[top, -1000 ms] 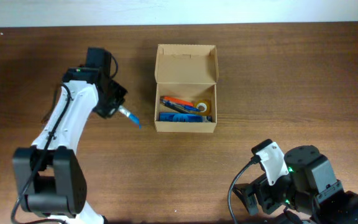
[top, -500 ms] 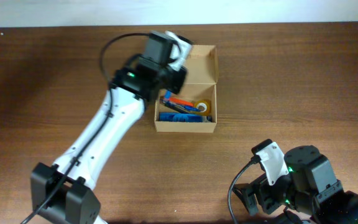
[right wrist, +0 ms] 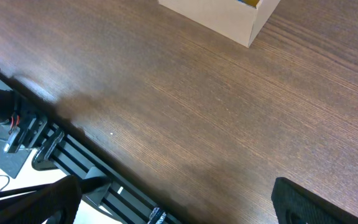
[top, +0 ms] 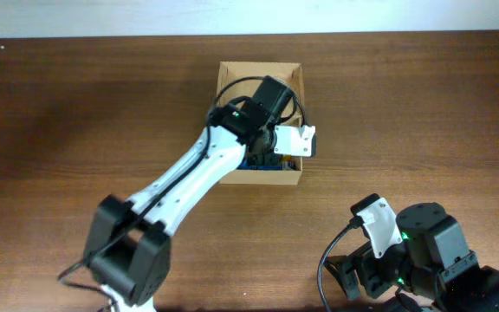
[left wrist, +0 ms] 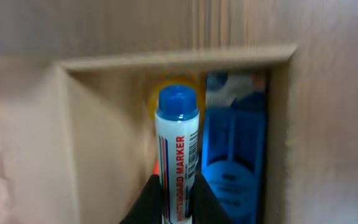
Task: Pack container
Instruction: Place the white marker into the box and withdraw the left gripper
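Tan-brown cardboard box (top: 258, 178) with its flap lid open sits near the middle of the worktop's far edge. The left gripper (left wrist: 178, 202) hangs over it, clenched on a white marker with a blue cap (left wrist: 178, 137). The right gripper (right wrist: 176, 186), fingers spread wide, sits at the near right corner.

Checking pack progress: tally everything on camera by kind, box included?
Cardboard box: 1
Blue-capped marker: 1
Blue pack: 1
Yellow roll, mostly hidden: 1
Orange item, only a sliver showing: 1
Total: 5
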You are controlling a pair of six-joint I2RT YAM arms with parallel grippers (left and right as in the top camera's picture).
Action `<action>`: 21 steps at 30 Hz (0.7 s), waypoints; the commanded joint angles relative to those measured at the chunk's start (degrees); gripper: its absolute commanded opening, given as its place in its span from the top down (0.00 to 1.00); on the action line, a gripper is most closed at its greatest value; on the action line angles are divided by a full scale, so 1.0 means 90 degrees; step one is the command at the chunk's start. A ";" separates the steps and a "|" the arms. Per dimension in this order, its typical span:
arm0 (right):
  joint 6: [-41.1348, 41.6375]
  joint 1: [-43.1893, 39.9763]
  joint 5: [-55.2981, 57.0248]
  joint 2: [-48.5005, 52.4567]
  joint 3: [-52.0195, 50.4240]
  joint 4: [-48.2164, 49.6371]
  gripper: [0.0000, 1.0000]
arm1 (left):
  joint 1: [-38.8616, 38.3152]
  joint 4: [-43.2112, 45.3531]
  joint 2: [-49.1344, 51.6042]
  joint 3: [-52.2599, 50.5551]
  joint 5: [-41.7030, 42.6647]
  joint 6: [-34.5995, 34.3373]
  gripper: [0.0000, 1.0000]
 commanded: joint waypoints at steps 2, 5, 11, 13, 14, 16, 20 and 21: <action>0.0002 0.0032 0.0053 -0.0024 0.0083 0.0010 0.01 | 0.0051 0.0138 0.0648 0.0092 -0.1324 0.0755 0.98; 0.0002 0.0032 0.0051 -0.0024 0.0083 0.0010 0.01 | 0.0058 0.0461 0.0901 0.0092 -0.1535 0.0763 0.98; 0.0002 0.0032 0.0051 -0.0024 0.0083 0.0010 0.01 | 0.0209 0.0821 0.0920 0.0092 -0.1535 0.0760 0.98; 0.0002 0.0032 0.0051 -0.0024 0.0083 0.0010 0.01 | 0.0231 0.0818 0.0920 0.0092 -0.1532 0.0758 0.90; 0.0002 0.0032 0.0051 -0.0024 0.0083 0.0010 0.01 | 0.0231 0.0823 0.0920 0.0092 -0.1532 0.0758 0.70; 0.0002 0.0032 0.0051 -0.0024 0.0083 0.0010 0.01 | 0.0231 0.0872 0.0920 0.0092 -0.1535 0.0758 0.23; 0.0002 0.0032 0.0051 -0.0024 0.0083 0.0010 0.01 | 0.0124 0.0894 0.0882 0.0109 -0.1537 0.0347 0.19; 0.0002 0.0032 0.0051 -0.0022 0.0083 0.0010 0.01 | 0.0068 0.0891 0.0806 0.0121 -0.1535 0.0102 0.19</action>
